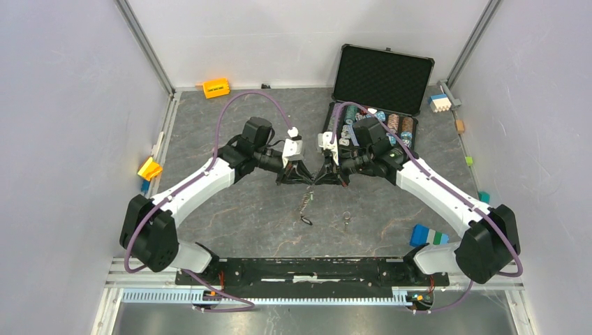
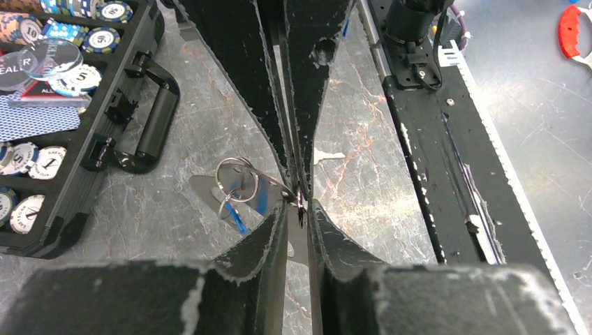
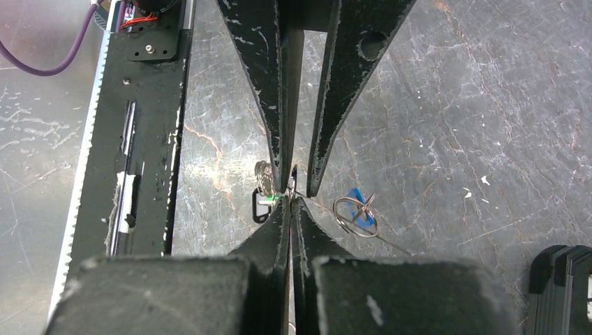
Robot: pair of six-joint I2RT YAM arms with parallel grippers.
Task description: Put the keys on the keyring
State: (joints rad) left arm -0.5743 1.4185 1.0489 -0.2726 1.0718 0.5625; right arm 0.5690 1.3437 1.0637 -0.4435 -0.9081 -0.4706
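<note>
My left gripper (image 1: pixel 300 178) and right gripper (image 1: pixel 327 178) meet tip to tip above the middle of the table. In the left wrist view my left gripper (image 2: pixel 299 209) is slightly open at a thin flat silver key (image 2: pixel 301 241). A silver loop of the keyring (image 2: pixel 236 180) with a blue piece hangs just left of the tips. My right gripper (image 3: pixel 290 202) is shut on thin metal of the keyring; the loop (image 3: pixel 356 215) shows beside it. The chain (image 1: pixel 307 202) hangs down to the dark fob (image 1: pixel 305 220), with the green tag (image 3: pixel 269 198) above the fob. Another key (image 1: pixel 345 220) lies on the table.
An open black case (image 1: pixel 380 73) of poker chips stands at the back right, close behind my right arm. An orange block (image 1: pixel 216 88), a yellow block (image 1: pixel 149 169) and a blue block (image 1: pixel 427 236) lie near the edges. The black base rail (image 1: pixel 307 269) runs along the near edge.
</note>
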